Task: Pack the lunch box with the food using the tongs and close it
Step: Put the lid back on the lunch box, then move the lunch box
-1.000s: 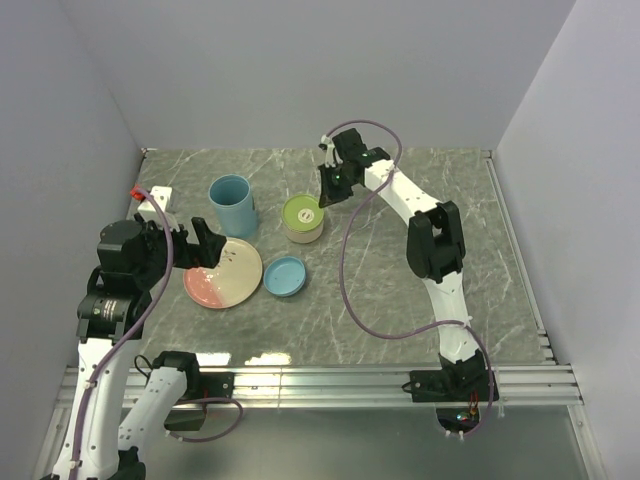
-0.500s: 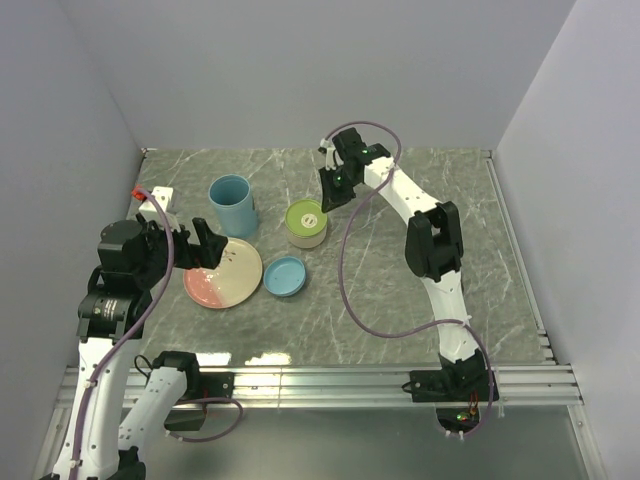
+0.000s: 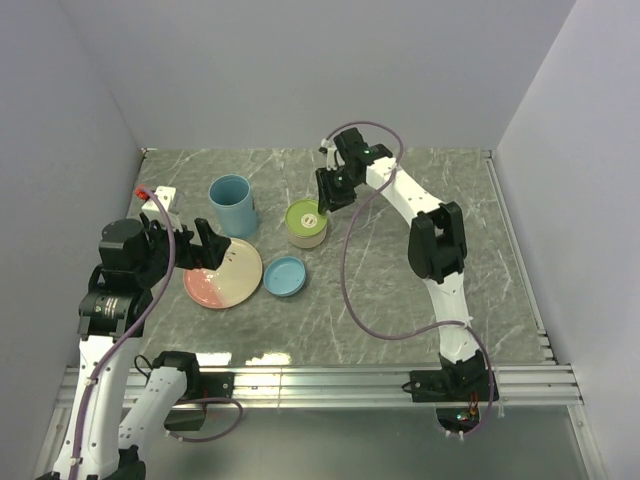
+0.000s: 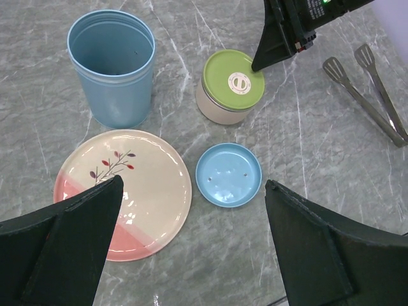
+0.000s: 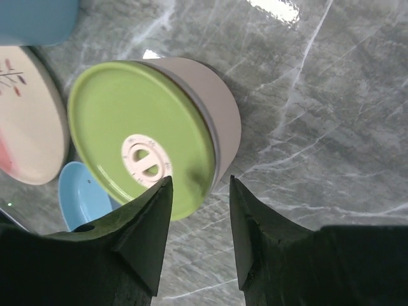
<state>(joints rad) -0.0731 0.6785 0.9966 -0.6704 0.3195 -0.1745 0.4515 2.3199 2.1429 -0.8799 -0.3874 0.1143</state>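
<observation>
Lunch box (image 3: 305, 228), a round beige tub with a green lid (image 3: 303, 214) on it, stood near the middle of the grey marbled table (image 3: 480, 270) in the top view. The right gripper (image 3: 323, 203) hung at the tub's far-right edge, fingertips just over the lid's rim. Left of the tub stood a tall blue cup (image 3: 232, 203). Nearer the arms lay a pink-and-cream plate (image 3: 225, 280) and, just right of it, a shallow blue dish (image 3: 285, 276). The left gripper (image 3: 200, 250) hovered over the plate's far-left edge, jaws spread wide with nothing between them.

From the left wrist camera, the tongs (image 4: 366, 92) lay flat on the table, well to the right of the lunch box and apart from it. Their flattened ends were the part nearest the tub, and no gripper was on them. The cup's inside showed blue wall down to its floor. The lid hid whatever the lunch box held.

From the right wrist camera, the right gripper's two fingers (image 5: 137, 236) stood part-way apart, gripping nothing. The lid's edge and the tub's wall showed in the gap. A white disc (image 5: 148, 159) sat at the lid's centre. Where the food was, no view let me tell.
</observation>
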